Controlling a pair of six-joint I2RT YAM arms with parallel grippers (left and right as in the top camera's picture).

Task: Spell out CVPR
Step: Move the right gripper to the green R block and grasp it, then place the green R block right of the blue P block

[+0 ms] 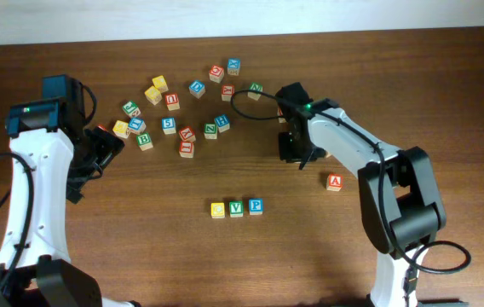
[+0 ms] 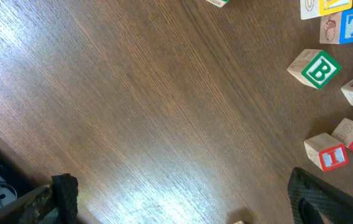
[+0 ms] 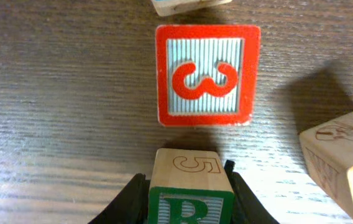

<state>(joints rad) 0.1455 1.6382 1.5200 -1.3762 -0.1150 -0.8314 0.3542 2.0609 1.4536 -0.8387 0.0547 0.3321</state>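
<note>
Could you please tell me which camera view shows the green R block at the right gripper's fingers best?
The right wrist view: the green R block fills the foreground, clamped by the right gripper, with its letter readable. Overhead, the gripper itself hides it; the left wrist view misses it entirely.

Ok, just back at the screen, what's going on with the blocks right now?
The right gripper has its fingers against both sides of the green R block, just short of a red 3 block. Toward the front of the table, the C block, V block and P block already sit in a row, with R not yet added. The left gripper hangs open over bare wood, holding nothing.
</note>
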